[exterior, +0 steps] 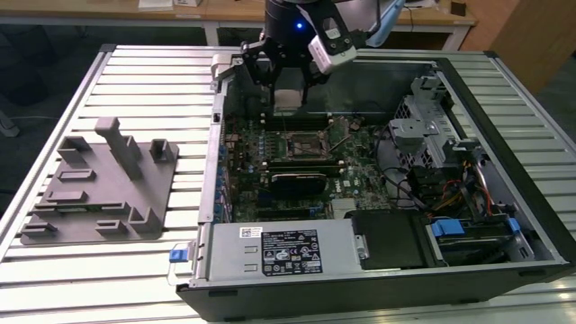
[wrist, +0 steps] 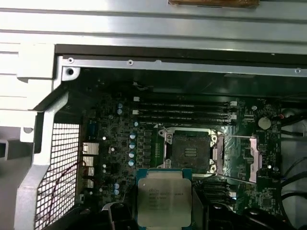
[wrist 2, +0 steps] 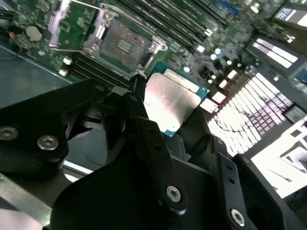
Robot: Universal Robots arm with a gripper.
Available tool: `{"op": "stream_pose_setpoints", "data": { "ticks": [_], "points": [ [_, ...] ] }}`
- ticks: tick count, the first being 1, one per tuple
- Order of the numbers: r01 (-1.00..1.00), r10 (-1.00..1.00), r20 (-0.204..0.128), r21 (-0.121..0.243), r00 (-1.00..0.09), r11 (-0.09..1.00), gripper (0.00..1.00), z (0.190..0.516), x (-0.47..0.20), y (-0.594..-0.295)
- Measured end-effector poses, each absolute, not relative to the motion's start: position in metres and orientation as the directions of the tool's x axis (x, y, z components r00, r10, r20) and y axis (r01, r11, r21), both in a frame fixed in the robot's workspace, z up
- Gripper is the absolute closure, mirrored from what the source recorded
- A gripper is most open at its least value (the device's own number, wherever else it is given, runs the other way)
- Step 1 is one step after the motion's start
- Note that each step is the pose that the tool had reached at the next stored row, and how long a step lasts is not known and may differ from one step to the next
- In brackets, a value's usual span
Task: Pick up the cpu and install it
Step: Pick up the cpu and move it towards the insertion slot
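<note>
My gripper (exterior: 288,96) hangs over the back part of the open computer case (exterior: 225,108) in the exterior view, shut on the cpu (exterior: 288,100). In both wrist views the cpu (wrist 2: 171,102) (wrist: 164,196) is a flat silver square with a thin teal rim, pinched at its edges between my black fingers (wrist 2: 139,103). The black framed socket (exterior: 304,144) (wrist 2: 122,44) (wrist: 190,151) on the motherboard lies uncovered below and slightly ahead of the chip. Its metal load plate (wrist: 252,155) is swung aside. The cpu is held above the board, apart from the socket.
A grey plastic tray (exterior: 99,189) with upright posts sits on the slatted table at the exterior view's left. Inside the case are memory slots (wrist: 184,112), a power supply (exterior: 279,250), a drive cage (exterior: 432,128) and loose cables (exterior: 450,196).
</note>
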State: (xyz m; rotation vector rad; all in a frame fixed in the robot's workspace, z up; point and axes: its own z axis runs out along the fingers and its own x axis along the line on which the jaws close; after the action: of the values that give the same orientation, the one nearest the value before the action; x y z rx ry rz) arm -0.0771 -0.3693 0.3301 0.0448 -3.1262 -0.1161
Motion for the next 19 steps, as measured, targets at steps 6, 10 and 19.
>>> {"op": "stream_pose_setpoints", "data": {
  "ticks": [6,10,19],
  "points": [
    [-0.032,-0.033,0.012,0.073,-0.999,0.997,0.45,0.324,-0.057,-0.368],
    [-0.036,-0.037,0.011,0.073,-0.999,0.997,0.45,0.319,-0.045,-0.368],
    [-0.039,-0.04,0.011,0.072,-0.999,0.997,0.45,0.317,-0.041,-0.368]
  ]
}}
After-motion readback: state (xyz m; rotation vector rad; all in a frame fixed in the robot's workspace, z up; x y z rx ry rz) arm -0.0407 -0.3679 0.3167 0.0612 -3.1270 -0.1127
